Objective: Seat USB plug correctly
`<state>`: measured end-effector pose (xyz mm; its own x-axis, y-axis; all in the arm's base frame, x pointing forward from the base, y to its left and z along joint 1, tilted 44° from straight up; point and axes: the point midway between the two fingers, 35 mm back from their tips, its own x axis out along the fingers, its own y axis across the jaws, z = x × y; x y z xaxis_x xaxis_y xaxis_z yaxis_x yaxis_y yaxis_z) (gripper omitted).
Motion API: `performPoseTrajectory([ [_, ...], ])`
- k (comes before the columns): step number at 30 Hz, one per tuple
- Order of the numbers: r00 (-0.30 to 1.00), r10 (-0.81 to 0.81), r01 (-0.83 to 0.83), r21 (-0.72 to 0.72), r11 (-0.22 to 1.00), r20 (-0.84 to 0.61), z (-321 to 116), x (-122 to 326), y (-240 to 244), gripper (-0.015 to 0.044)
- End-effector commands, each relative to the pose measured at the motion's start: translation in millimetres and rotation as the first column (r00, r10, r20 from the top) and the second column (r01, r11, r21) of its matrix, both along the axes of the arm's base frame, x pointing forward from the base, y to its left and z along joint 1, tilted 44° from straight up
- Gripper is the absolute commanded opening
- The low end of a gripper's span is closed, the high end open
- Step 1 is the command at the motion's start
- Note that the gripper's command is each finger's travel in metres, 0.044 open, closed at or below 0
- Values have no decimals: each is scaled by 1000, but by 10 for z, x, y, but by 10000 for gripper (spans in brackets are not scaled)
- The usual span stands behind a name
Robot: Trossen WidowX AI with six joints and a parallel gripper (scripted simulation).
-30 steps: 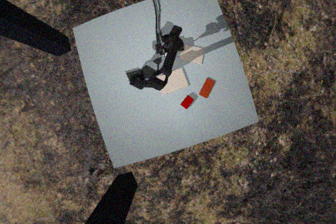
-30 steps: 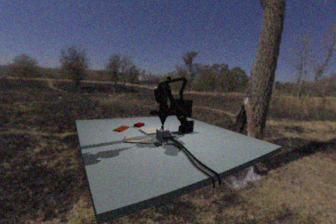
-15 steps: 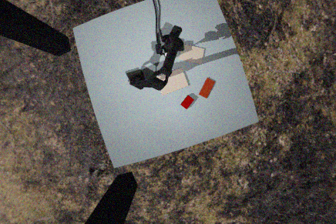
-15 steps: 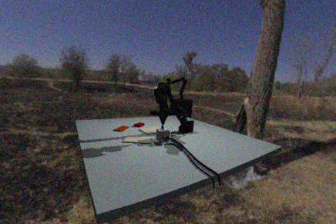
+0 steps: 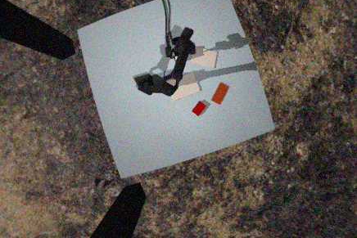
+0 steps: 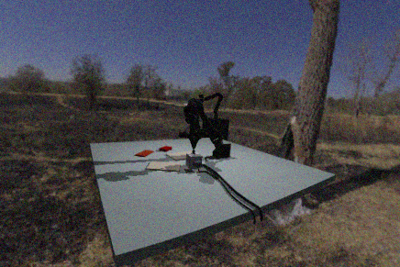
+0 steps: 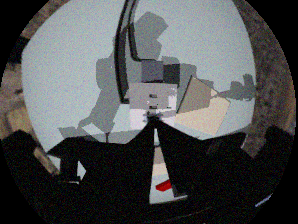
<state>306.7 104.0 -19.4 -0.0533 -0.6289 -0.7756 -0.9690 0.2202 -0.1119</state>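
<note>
The light grey power cube [image 6: 194, 162] [image 7: 140, 94] stands on the table with small dark slots in its top. My gripper [image 6: 194, 151] [image 7: 154, 124] points down at the cube's top, its fingers nearly together. It is shut on the USB plug [image 7: 153, 119], which shows only as a small dark shape between the fingertips at the cube's near edge. How deep the plug sits and which way round it is cannot be made out. In the top view the arm [image 5: 180, 61] covers most of the cube and the fingertips.
Dark cables [image 5: 167, 19] [image 6: 231, 192] [image 7: 121, 50] run from the cube across the table [image 5: 143, 141] [image 6: 183, 214]. A grey block [image 7: 152, 70] adjoins the cube's far side. Two beige flat pieces [image 5: 208, 59] [image 5: 186, 92], an orange-red piece [image 5: 220, 93] and a red block [image 5: 199, 108] lie nearby.
</note>
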Motion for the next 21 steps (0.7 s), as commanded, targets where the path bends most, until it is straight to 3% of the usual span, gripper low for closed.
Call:
performPoseTrajectory([
  [1, 1000, 5, -5, 0, 1000, 2, 6, 7, -4, 0],
  [21, 1000, 5, -5, 0, 1000, 2, -11, 5, -20, 0],
])
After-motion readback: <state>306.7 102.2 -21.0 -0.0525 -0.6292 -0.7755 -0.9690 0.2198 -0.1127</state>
